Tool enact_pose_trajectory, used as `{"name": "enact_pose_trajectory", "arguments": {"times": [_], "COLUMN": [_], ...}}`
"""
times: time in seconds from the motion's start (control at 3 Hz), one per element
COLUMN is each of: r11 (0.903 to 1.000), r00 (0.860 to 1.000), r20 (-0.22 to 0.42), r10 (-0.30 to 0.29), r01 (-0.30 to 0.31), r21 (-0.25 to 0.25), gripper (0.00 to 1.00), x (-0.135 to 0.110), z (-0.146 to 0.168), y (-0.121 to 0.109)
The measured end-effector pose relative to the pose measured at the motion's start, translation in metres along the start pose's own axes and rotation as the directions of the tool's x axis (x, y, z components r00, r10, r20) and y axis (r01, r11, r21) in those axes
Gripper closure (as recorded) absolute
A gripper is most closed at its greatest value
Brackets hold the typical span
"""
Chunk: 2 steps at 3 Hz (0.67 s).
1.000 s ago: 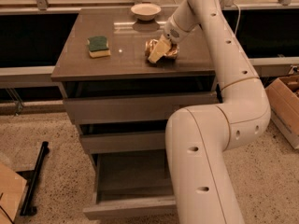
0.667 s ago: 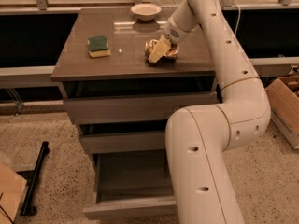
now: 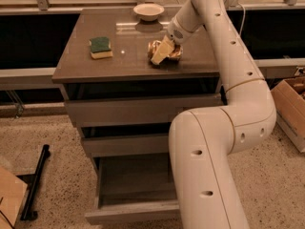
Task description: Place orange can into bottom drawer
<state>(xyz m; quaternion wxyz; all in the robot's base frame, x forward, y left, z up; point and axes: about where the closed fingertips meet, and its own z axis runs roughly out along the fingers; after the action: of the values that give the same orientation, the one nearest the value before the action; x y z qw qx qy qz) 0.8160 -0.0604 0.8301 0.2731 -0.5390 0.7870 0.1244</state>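
Gripper (image 3: pixel 162 52) sits right on the shiny orange-gold can (image 3: pixel 174 52) near the bench's (image 3: pixel 124 67) front edge. Can't tell if it's clamped. The pulled-out grey-brown bottom drawer (image 3: pixel 133 217) is straight below.

You won't find anything readable here, honestly. The orange can (image 3: pixel 175 52) on the desk (image 3: pixel 76 63) has a mottled orange-gold label, but you can't make out any brand or lettering on it. The hand (image 3: pixel 160 55) is right at the can, toward the desk's front right, and has no legible marking. Same goes for the bottom drawer (image 3: pixel 133 214), the sponge (image 3: pixel 101 47) and the bowl (image 3: pixel 148 11).
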Motion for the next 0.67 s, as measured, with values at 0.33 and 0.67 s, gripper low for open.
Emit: {"name": "enact_pose_trajectory", "arguments": {"times": [0.33, 0.67], "r11": [1.0000, 1.0000], "r00": [1.000, 1.000], "r20": [0.000, 0.000], "r10": [0.000, 0.000], "r01": [0.000, 0.000], "r21": [0.000, 0.000], "gripper": [0.50, 0.19], "x": [0.0000, -0.0003], "z": [-0.0001, -0.0005], "y": [0.0000, 0.0001]}}
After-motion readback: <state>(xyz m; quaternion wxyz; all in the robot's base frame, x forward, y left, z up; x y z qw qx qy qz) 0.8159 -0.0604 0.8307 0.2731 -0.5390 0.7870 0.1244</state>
